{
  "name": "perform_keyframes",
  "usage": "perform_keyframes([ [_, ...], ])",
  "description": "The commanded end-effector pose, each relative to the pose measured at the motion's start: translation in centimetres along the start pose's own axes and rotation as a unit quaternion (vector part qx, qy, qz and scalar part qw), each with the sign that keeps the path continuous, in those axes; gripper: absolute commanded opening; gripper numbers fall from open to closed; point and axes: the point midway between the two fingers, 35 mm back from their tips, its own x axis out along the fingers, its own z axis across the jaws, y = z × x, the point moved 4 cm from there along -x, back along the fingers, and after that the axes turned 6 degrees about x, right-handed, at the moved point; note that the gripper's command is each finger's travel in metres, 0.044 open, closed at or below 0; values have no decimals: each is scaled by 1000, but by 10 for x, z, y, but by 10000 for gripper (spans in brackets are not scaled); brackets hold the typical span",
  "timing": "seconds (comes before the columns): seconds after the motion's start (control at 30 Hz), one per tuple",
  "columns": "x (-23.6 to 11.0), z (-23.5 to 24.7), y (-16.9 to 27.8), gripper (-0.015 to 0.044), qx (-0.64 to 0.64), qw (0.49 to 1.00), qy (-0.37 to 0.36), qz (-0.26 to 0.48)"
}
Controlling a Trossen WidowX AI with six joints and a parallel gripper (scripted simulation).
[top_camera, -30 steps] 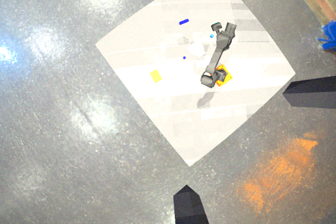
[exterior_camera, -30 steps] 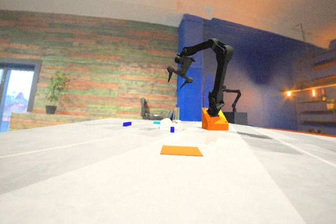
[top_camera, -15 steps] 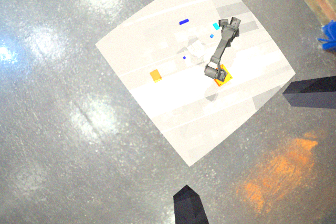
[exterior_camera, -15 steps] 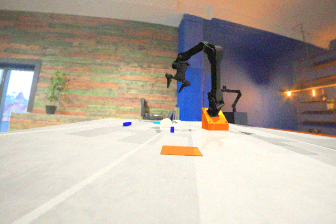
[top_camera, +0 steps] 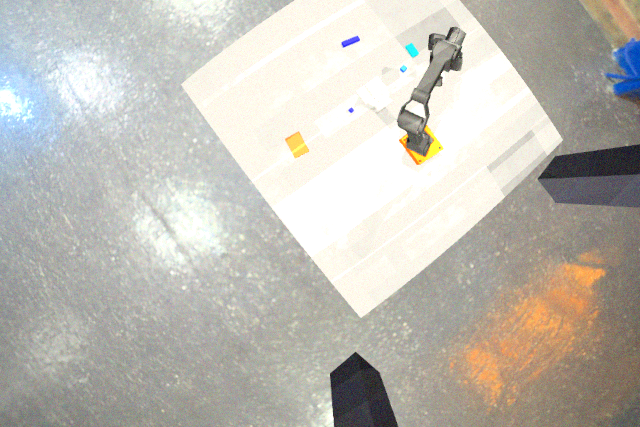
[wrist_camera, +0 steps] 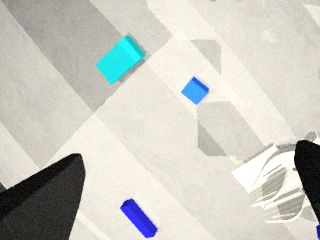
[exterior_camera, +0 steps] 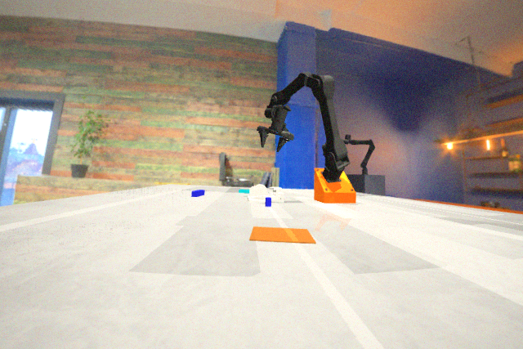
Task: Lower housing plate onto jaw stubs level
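The white assembly (top_camera: 374, 94) (exterior_camera: 266, 199) (wrist_camera: 257, 169) lies on the table as a low group of pale parts, with straight edges and a rounded, ribbed part in the wrist view. I cannot tell the housing plate, jaws and stubs apart, or whether the plate sits level. It shows at the lower right of the wrist view, partly covered by the right finger and cut by the frame edge. My gripper (exterior_camera: 270, 148) (wrist_camera: 192, 159) is open and empty, high above the table, pointing down.
A cyan block (top_camera: 411, 50) (exterior_camera: 243, 190) (wrist_camera: 120, 60), light blue cube (top_camera: 403, 68) (wrist_camera: 195, 91), dark blue bar (top_camera: 350, 41) (exterior_camera: 197, 193) (wrist_camera: 139, 218) and small dark blue cube (top_camera: 351, 110) (exterior_camera: 268, 202) lie around the assembly. A flat orange square (top_camera: 297, 144) (exterior_camera: 282, 234) lies farther off.
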Motion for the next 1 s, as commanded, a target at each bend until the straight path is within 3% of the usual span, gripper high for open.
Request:
perform_keyframes([
  [0.0, 10, 5, -10, 440, 31, 999, 12, -6],
  [0.97, 96, 24, -84, 440, 284, 951, 104, -63],
])
